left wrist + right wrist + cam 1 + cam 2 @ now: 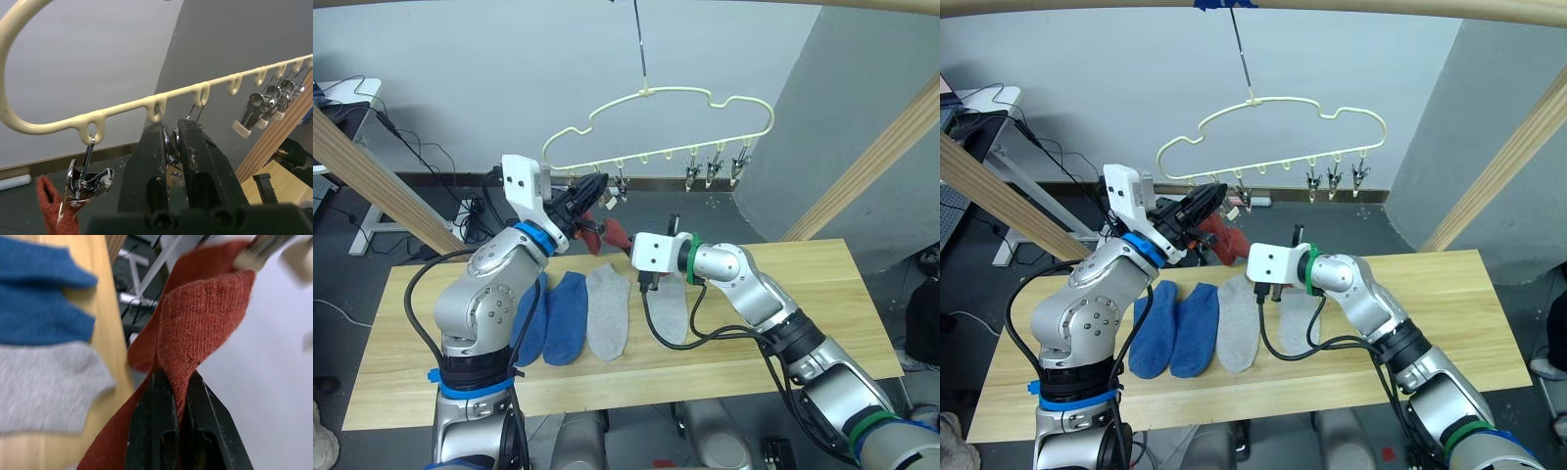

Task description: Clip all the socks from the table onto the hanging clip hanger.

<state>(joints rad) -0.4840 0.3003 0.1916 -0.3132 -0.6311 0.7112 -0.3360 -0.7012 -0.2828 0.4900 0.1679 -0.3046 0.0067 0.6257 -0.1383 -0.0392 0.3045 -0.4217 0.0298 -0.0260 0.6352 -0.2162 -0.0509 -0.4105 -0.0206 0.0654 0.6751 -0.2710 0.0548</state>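
Four socks (607, 313) lie on table (822, 294); left gripper (170, 147) pinches second hanger clip (171, 152), right gripper (175, 396) clamps rust sock (200, 318); one rust sock (54, 205) appears clipped.

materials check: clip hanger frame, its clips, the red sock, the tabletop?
Clip hanger frame: looks like wire in a smooth, glossy pale-yellow coating, probably plastic. Clips: shiny chrome-like metal, pale tips that may be plastic. Rust red sock: ribbed knit fabric, matte, stitches visible. Table: light wood planks with visible grain; could be laminate.
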